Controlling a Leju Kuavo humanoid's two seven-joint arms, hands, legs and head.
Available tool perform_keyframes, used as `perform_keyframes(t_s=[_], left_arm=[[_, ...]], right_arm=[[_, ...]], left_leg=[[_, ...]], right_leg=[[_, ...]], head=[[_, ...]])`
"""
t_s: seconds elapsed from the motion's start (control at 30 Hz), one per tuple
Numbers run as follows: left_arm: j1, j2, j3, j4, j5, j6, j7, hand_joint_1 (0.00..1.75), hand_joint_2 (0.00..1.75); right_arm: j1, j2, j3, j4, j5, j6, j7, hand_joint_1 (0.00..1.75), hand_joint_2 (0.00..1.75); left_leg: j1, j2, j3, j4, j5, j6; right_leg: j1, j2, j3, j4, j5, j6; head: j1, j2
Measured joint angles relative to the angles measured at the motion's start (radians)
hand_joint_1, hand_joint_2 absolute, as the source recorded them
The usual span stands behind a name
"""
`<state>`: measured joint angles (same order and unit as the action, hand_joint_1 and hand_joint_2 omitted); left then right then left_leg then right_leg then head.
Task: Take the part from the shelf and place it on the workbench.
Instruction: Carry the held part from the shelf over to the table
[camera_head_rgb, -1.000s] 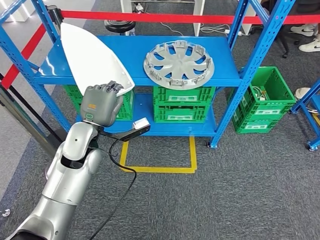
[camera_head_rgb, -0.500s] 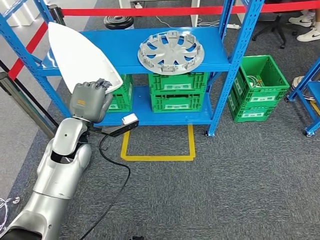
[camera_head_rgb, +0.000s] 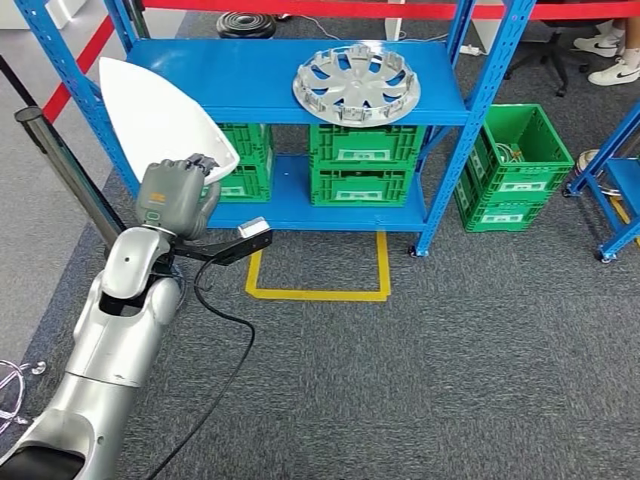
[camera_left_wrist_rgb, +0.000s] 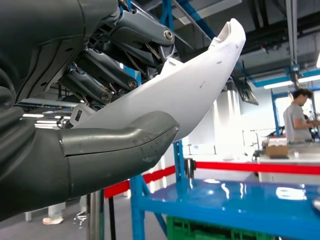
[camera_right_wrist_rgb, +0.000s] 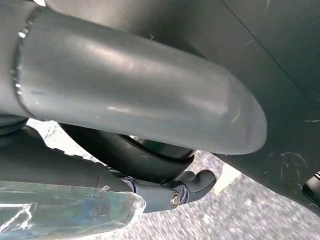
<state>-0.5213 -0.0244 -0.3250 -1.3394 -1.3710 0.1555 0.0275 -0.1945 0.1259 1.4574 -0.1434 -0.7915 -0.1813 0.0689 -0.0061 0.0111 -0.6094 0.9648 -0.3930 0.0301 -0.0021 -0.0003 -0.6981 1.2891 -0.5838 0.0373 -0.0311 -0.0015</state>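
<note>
The part is a large white curved panel (camera_head_rgb: 158, 115) with a pointed end. My left hand (camera_head_rgb: 172, 197) grips it by its near edge and holds it up in front of the left end of the blue shelf (camera_head_rgb: 249, 80). In the left wrist view the white panel (camera_left_wrist_rgb: 188, 85) lies between the grey thumb and the dark fingers (camera_left_wrist_rgb: 113, 75) of my left hand (camera_left_wrist_rgb: 94, 110), above the blue shelf board (camera_left_wrist_rgb: 234, 200). In the right wrist view my right hand (camera_right_wrist_rgb: 143, 100) appears as a close grey thumb over dark parts, and its grasp is unclear.
A silver hubcap (camera_head_rgb: 356, 82) lies on the shelf's top board. Green crates (camera_head_rgb: 362, 165) fill the lower board and another green crate (camera_head_rgb: 521, 165) stands on the floor to the right. A yellow floor marking (camera_head_rgb: 317, 293) and a black cable (camera_head_rgb: 226, 340) lie in front.
The whole picture has shifted, so the camera has moved and the shelf sits higher in view. My left hand keeps its hold on the white panel.
</note>
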Motion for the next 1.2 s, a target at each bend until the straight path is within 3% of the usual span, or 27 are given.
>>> perform_keyframes(t_s=[0.03, 0.07, 0.1, 0.17, 0.2, 0.27, 0.3, 0.37, 0.43, 0.47, 0.5, 0.53, 0.6, 0.67, 0.73, 0.8, 0.83, 0.93, 0.97, 1.0, 1.03, 1.07, 1.13, 1.2], left_arm=[[0.0, 0.0, 0.0, 0.003, 0.002, -0.001, 0.0, 1.75, 1.75], [0.0, 0.0, 0.001, 0.005, 0.005, -0.003, 0.0, 1.75, 1.75], [-0.001, 0.0, 0.003, 0.006, 0.008, -0.004, 0.0, 1.75, 1.75], [-0.003, 0.0, 0.005, 0.007, 0.012, -0.007, 0.0, 1.75, 1.75], [-0.004, 0.0, 0.006, 0.008, 0.013, -0.009, 0.0, 1.75, 1.75], [-0.005, 0.001, 0.006, 0.009, 0.016, -0.014, 0.0, 1.75, 1.75], [-0.006, 0.001, 0.006, 0.01, 0.017, -0.015, 0.0, 1.75, 1.75], [-0.006, 0.002, 0.006, 0.012, 0.018, -0.016, 0.001, 1.75, 1.75], [-0.006, 0.003, 0.006, 0.014, 0.019, -0.016, 0.001, 1.75, 1.75], [-0.006, 0.003, 0.006, 0.014, 0.019, -0.017, 0.001, 1.75, 1.75], [-0.006, 0.003, 0.006, 0.015, 0.02, -0.018, 0.001, 1.75, 1.75], [-0.006, 0.002, 0.006, 0.015, 0.022, -0.019, 0.002, 1.75, 1.75], [-0.007, 0.002, 0.006, 0.015, 0.029, -0.024, 0.002, 1.75, 1.75], [-0.009, 0.002, 0.006, 0.015, 0.033, -0.028, 0.002, 1.75, 1.75], [-0.011, 0.002, 0.007, 0.015, 0.033, -0.03, 0.002, 1.75, 1.75], [-0.012, 0.001, 0.007, 0.015, 0.034, -0.031, 0.002, 1.75, 1.75], [-0.013, 0.0, 0.007, 0.015, 0.034, -0.032, 0.002, 1.75, 1.75], [-0.012, -0.001, 0.007, 0.015, 0.034, -0.033, 0.003, 1.75, 1.75], [-0.011, -0.001, 0.007, 0.016, 0.034, -0.035, 0.003, 1.75, 1.75], [-0.01, -0.001, 0.007, 0.016, 0.035, -0.035, 0.004, 1.75, 1.75], [-0.009, -0.001, 0.007, 0.016, 0.035, -0.037, 0.005, 1.75, 1.75], [-0.009, -0.001, 0.007, 0.016, 0.035, -0.038, 0.007, 1.75, 1.75], [-0.01, -0.002, 0.007, 0.016, 0.035, -0.041, 0.009, 1.75, 1.75], [-0.012, -0.005, 0.008, 0.015, 0.035, -0.043, 0.01, 1.75, 1.75]], right_arm=[[0.0, 0.0, 0.0, 0.0, 0.001, 0.002, 0.001, 0.0, 0.0], [0.001, 0.0, 0.0, 0.0, 0.003, 0.004, 0.002, 0.0, 0.0], [0.001, 0.001, 0.0, 0.0, 0.004, 0.007, 0.002, 0.0, 0.0], [0.002, 0.002, 0.0, -0.001, 0.008, 0.009, 0.002, 0.0, 0.0], [0.003, 0.003, 0.0, -0.001, 0.01, 0.009, 0.002, 0.0, 0.0], [0.006, 0.004, 0.0, -0.002, 0.014, 0.01, 0.002, 0.0, 0.0], [0.007, 0.005, 0.0, -0.002, 0.016, 0.011, 0.002, 0.0, 0.0], [0.008, 0.006, 0.0, -0.002, 0.017, 0.012, 0.003, 0.0, 0.0], [0.007, 0.006, 0.0, -0.002, 0.018, 0.012, 0.003, 0.0, 0.0], [0.008, 0.006, 0.0, -0.002, 0.019, 0.012, 0.003, 0.0, 0.0], [0.007, 0.006, 0.0, -0.002, 0.021, 0.012, 0.003, 0.0, 0.0], [0.007, 0.006, 0.0, -0.002, 0.025, 0.012, 0.003, 0.0, 0.0], [0.005, 0.007, 0.0, -0.002, 0.035, 0.013, 0.002, 0.0, 0.0], [0.004, 0.009, 0.0, -0.002, 0.044, 0.014, 0.003, 0.0, 0.0], [0.004, 0.01, 0.0, -0.003, 0.048, 0.014, 0.004, 0.0, 0.0], [0.003, 0.01, 0.0, -0.003, 0.049, 0.014, 0.005, 0.0, 0.0], [0.003, 0.01, 0.0, -0.003, 0.049, 0.014, 0.005, 0.0, 0.0], [-0.004, 0.008, 0.0, -0.002, 0.051, 0.012, 0.005, 0.0, 0.0], [-0.007, 0.008, 0.0, -0.002, 0.052, 0.012, 0.005, 0.0, 0.0], [-0.009, 0.007, 0.0, -0.002, 0.056, 0.011, 0.006, 0.0, 0.0], [-0.008, 0.007, 0.0, -0.002, 0.064, 0.01, 0.008, 0.0, 0.0], [-0.007, 0.007, 0.0, -0.002, 0.075, 0.007, 0.01, 0.0, 0.0], [0.0, 0.008, 0.0, -0.002, 0.105, -0.004, 0.016, 0.0, 0.0], [0.004, 0.009, 0.0, -0.002, 0.127, -0.014, 0.022, 0.0, 0.0]], left_leg=[[0.0, 0.0, -0.016, 0.001, 0.012, -0.002], [0.001, 0.0, -0.031, 0.003, 0.023, -0.006], [0.0, -0.001, -0.045, 0.006, 0.033, -0.01], [-0.003, 0.0, -0.065, 0.012, 0.054, -0.019], [-0.005, 0.0, -0.071, 0.012, 0.065, -0.023], [-0.003, -0.001, -0.08, 0.011, 0.08, -0.031], [-0.002, -0.003, -0.086, 0.019, 0.065, -0.038], [0.002, -0.006, -0.11, 0.091, -0.018, -0.052], [0.005, -0.007, -0.138, 0.227, -0.112, -0.06], [0.005, -0.007, -0.146, 0.284, -0.126, -0.061], [0.006, -0.007, -0.143, 0.318, -0.115, -0.06], [0.005, -0.007, -0.125, 0.318, -0.087, -0.058], [0.003, -0.007, -0.045, 0.223, -0.04, -0.045], [-0.002, -0.008, 0.045, 0.093, -0.05, -0.029], [-0.007, -0.008, 0.08, 0.033, -0.068, -0.022], [-0.002, -0.007, 0.088, 0.008, -0.069, -0.015], [0.002, -0.007, 0.09, -0.004, -0.068, -0.011], [0.002, -0.005, 0.079, -0.009, -0.063, -0.002], [0.0, -0.005, 0.075, -0.006, -0.062, -0.002], [-0.001, -0.007, 0.072, -0.003, -0.061, -0.001], [-0.002, -0.011, 0.071, 0.0, -0.061, -0.002], [-0.003, -0.017, 0.07, 0.003, -0.061, -0.002], [-0.004, -0.029, 0.065, 0.01, -0.061, -0.006], [-0.002, -0.042, 0.049, 0.02, -0.057, -0.015]], right_leg=[[-0.001, 0.0, 0.028, -0.018, 0.028, 0.001], [-0.002, 0.0, 0.071, -0.067, 0.057, 0.002], [-0.003, 0.0, 0.125, -0.139, 0.068, 0.003], [-0.004, 0.002, 0.209, -0.268, 0.053, -0.001], [-0.002, 0.004, 0.226, -0.299, 0.041, -0.004], [-0.001, 0.003, 0.213, -0.305, 0.051, -0.019], [-0.002, 0.002, 0.205, -0.305, 0.061, -0.029], [-0.006, -0.002, 0.185, -0.306, 0.082, -0.047], [-0.005, -0.002, 0.161, -0.305, 0.099, -0.053], [-0.005, -0.002, 0.149, -0.305, 0.107, -0.053], [-0.005, -0.003, 0.136, -0.304, 0.115, -0.052], [-0.004, -0.003, 0.125, -0.304, 0.123, -0.052], [-0.001, -0.003, 0.111, -0.303, 0.135, -0.048], [0.0, -0.002, 0.106, -0.302, 0.145, -0.039], [-0.001, -0.004, 0.103, -0.304, 0.155, -0.025], [-0.001, -0.003, 0.092, -0.296, 0.149, -0.014], [0.0, -0.002, 0.078, -0.273, 0.132, -0.009], [0.0, -0.001, 0.001, -0.095, 0.041, 0.002], [0.0, -0.001, -0.018, -0.041, 0.023, 0.004], [0.0, -0.001, -0.021, -0.02, 0.023, 0.004], [0.0, 0.0, -0.006, -0.037, 0.04, 0.003], [0.0, 0.004, 0.026, -0.091, 0.072, 0.001], [-0.004, 0.038, 0.095, -0.214, 0.118, -0.006], [-0.007, 0.066, 0.126, -0.271, 0.122, -0.013]], head=[[0.0, 0.0], [0.0, 0.0], [0.0, 0.0], [-0.001, 0.0], [-0.002, 0.0], [-0.002, 0.0], [-0.003, 0.0], [-0.006, 0.0], [-0.008, 0.0], [-0.008, 0.0], [-0.008, 0.0], [-0.008, 0.0], [-0.008, 0.0], [-0.007, 0.0], [-0.007, 0.0], [-0.006, 0.0], [-0.004, 0.0], [0.001, 0.0], [0.001, 0.0], [0.001, 0.0], [0.001, 0.0], [0.001, 0.0], [0.0, 0.0], [0.0, 0.0]])
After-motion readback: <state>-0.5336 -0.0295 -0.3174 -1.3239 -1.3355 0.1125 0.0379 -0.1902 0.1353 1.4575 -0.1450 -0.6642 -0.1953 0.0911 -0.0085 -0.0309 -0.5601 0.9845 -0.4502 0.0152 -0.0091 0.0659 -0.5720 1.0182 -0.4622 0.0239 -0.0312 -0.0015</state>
